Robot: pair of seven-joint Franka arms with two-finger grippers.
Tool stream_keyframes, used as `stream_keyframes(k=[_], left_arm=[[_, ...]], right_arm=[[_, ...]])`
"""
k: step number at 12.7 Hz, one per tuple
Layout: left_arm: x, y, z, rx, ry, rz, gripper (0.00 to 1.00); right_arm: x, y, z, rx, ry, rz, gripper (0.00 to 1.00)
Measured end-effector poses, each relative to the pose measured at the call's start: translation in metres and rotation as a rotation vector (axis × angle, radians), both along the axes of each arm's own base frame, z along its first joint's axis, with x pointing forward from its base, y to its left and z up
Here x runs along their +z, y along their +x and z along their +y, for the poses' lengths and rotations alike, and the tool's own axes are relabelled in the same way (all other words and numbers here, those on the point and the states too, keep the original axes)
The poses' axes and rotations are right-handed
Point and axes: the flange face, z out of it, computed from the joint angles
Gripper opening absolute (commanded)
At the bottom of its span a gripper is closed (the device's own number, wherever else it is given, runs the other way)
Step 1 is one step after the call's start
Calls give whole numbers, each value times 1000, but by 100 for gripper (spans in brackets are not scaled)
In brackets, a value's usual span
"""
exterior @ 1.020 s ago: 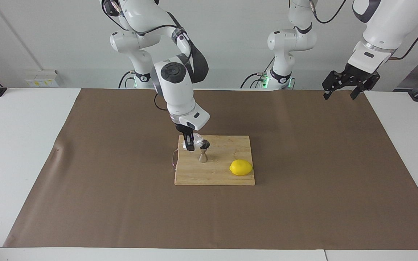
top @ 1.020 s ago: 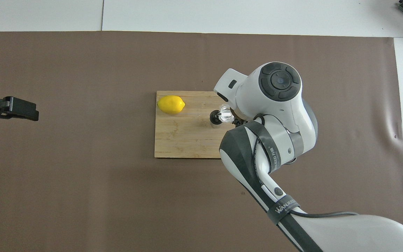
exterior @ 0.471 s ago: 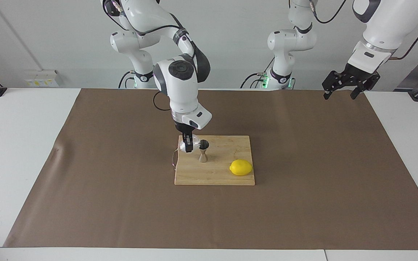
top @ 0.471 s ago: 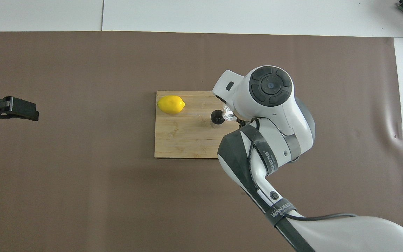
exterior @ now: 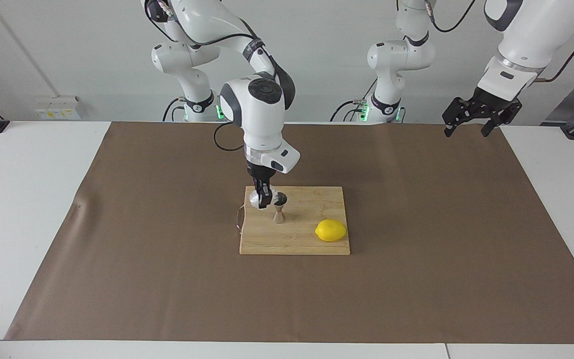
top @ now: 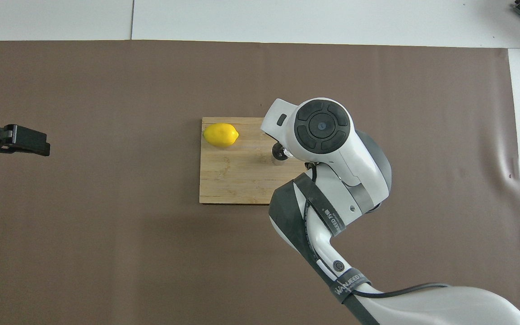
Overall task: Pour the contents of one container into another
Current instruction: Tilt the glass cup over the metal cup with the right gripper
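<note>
My right gripper point(exterior: 261, 201) is shut on the small clear glass tumbler point(exterior: 253, 200). It holds the tumbler tipped on its side over the wooden board point(exterior: 297, 242), its mouth at the top of the steel hourglass jigger point(exterior: 279, 211). The glass hangs clear of the board. The jigger stands upright on the board. In the overhead view the right wrist covers the glass, and only part of the jigger point(top: 278, 155) shows. My left gripper point(exterior: 470, 125) hangs open and holds nothing, waiting over the table's edge at the left arm's end.
A yellow lemon point(exterior: 331, 230) lies on the board's corner toward the left arm's end, farther from the robots than the jigger. A thin cord loop point(exterior: 239, 219) hangs off the board's edge toward the right arm's end. Brown paper point(exterior: 416, 279) covers the table.
The right wrist has turned a little, but the tumbler is still at the jigger's mouth, at the same height. The left arm has not moved.
</note>
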Motion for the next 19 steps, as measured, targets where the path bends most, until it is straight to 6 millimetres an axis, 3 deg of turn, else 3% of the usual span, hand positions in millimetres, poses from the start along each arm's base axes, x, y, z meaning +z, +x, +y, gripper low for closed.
stream_keyframes(k=[13, 19], left_arm=[[0, 0, 0, 0, 0, 0, 100], [0, 0, 0, 0, 0, 0, 100]], right_arm=[[5, -12, 23, 69, -90, -65, 27], [14, -13, 21, 75, -106, -84, 27]])
